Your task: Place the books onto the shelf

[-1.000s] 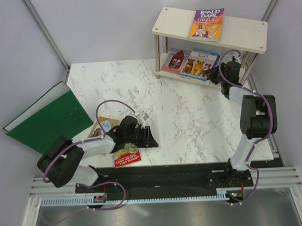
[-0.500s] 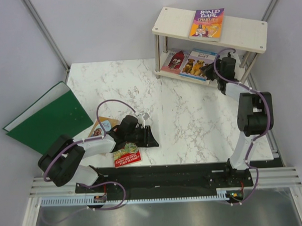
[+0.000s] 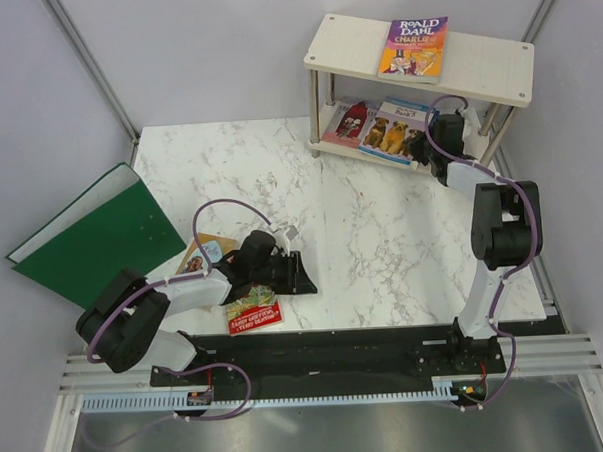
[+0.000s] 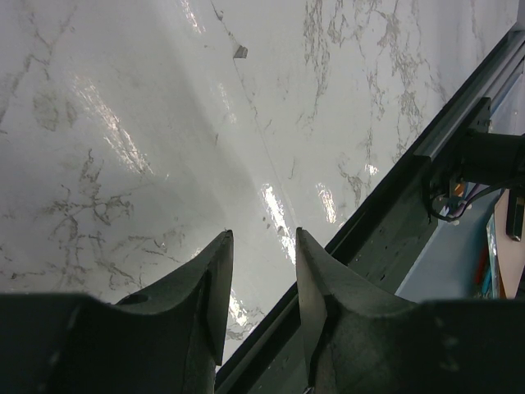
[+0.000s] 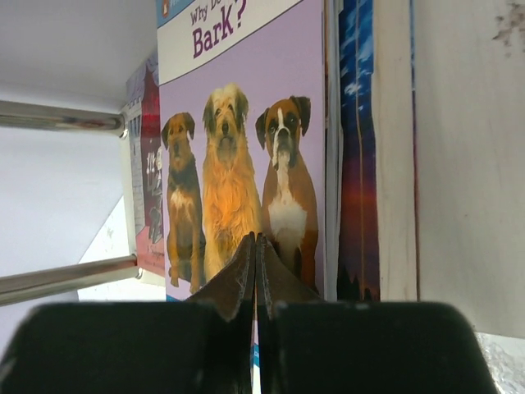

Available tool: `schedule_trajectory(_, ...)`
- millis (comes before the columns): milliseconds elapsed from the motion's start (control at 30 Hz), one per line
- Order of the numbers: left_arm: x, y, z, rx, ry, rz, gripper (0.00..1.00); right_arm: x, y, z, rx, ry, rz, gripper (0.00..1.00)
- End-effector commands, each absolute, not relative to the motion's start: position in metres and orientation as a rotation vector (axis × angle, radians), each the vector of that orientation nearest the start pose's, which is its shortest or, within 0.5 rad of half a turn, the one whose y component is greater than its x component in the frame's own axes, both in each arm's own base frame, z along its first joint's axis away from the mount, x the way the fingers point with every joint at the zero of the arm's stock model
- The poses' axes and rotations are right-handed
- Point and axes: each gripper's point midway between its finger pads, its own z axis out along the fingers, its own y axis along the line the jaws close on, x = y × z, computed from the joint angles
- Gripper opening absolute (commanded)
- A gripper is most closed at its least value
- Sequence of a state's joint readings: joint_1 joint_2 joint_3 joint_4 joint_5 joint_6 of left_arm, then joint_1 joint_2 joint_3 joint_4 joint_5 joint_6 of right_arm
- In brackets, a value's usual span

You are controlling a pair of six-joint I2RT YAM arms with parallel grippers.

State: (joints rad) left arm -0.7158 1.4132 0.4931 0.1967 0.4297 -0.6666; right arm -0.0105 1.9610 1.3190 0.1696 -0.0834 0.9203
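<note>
Right gripper [image 5: 255,246] fingers pressed together, tips at near edge of dogs-cover book [image 5: 238,148] on shelf [image 3: 485,63] lower board. Left gripper [image 4: 262,246] fingers apart, empty; Treehouse book [image 3: 253,313], tan book [image 3: 203,252] lie behind them. Risk: overpush slides dogs-cover book off back.

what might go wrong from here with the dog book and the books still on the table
1. The shut right gripper points at the purple paperback with three dogs on its cover; pushing might shove it into the red-covered book beside it or shift the small cream-and-metal shelf.
2. The red-green paperback lies at the white marble table's near edge, close to the open left gripper; a careless swing there might knock it off.
</note>
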Motion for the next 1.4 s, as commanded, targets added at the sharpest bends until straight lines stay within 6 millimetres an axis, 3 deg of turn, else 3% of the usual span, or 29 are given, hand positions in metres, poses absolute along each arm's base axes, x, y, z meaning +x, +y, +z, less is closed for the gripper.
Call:
schedule_trajectory(0, 0.183, -0.295, 0.06, 0.327, 2.45, -1.198, 0.43, 0.558, 0.017, 0.113, 0.975, 1.912, 0.505, 0.0)
schedule_trajectory(400, 0.183, -0.295, 0.06, 0.327, 2.45, -1.195, 0.43, 0.542, -0.001, 0.095, 1.017, 1.958, 0.415, 0.0)
schedule_trajectory(500, 0.183, -0.294, 0.06, 0.326, 2.451, -1.197, 0.43, 0.545, 0.007, 0.101, 0.938, 1.98, 0.456, 0.0)
schedule_trajectory(700, 0.183, -0.295, 0.06, 0.327, 2.45, -1.195, 0.43, 0.539, 0.018, 0.145, 0.73, 1.952, 0.388, 0.03)
schedule_trajectory(800, 0.183, -0.295, 0.059, 0.325, 2.453, -1.196, 0.43, 0.528, 0.024, 0.171, 0.619, 1.941, 0.288, 0.1)
schedule_trajectory(867, 0.183, -0.295, 0.058, 0.328, 2.453, -1.197, 0.43, 0.52, 0.036, 0.189, 0.552, 1.926, 0.243, 0.2)
schedule_trajectory(900, 0.183, -0.295, 0.058, 0.325, 2.453, -1.196, 0.43, 0.514, 0.032, 0.197, 0.512, 1.917, 0.169, 0.24)
schedule_trajectory(933, 0.183, -0.296, 0.059, 0.327, 2.453, -1.197, 0.43, 0.507, 0.042, 0.198, 0.475, 1.935, 0.145, 0.31)
schedule_trajectory(1067, 0.183, -0.296, 0.058, 0.33, 2.454, -1.199, 0.43, 0.492, 0.062, 0.205, 0.315, 1.943, -0.047, 0.43)
schedule_trajectory(1100, 0.182, -0.297, 0.058, 0.333, 2.453, -1.2, 0.43, 0.488, 0.075, 0.204, 0.271, 1.956, -0.076, 0.45)
schedule_trajectory(1167, 0.182, -0.297, 0.058, 0.334, 2.454, -1.199, 0.43, 0.485, 0.077, 0.202, 0.208, 1.962, -0.187, 0.5)
schedule_trajectory(1200, 0.182, -0.297, 0.058, 0.335, 2.452, -1.199, 0.43, 0.483, 0.092, 0.198, 0.156, 1.973, -0.21, 0.57)
schedule_trajectory(1233, 0.183, -0.297, 0.059, 0.335, 2.451, -1.2, 0.43, 0.48, 0.089, 0.199, 0.139, 1.963, -0.299, 0.61)
schedule_trajectory(1300, 0.182, -0.297, 0.059, 0.336, 2.448, -1.203, 0.43, 0.479, 0.105, 0.196, 0.084, 1.958, -0.377, 0.71)
schedule_trajectory(1367, 0.182, -0.296, 0.059, 0.334, 2.448, -1.202, 0.43, 0.476, 0.105, 0.199, 0.06, 1.94, -0.496, 0.73)
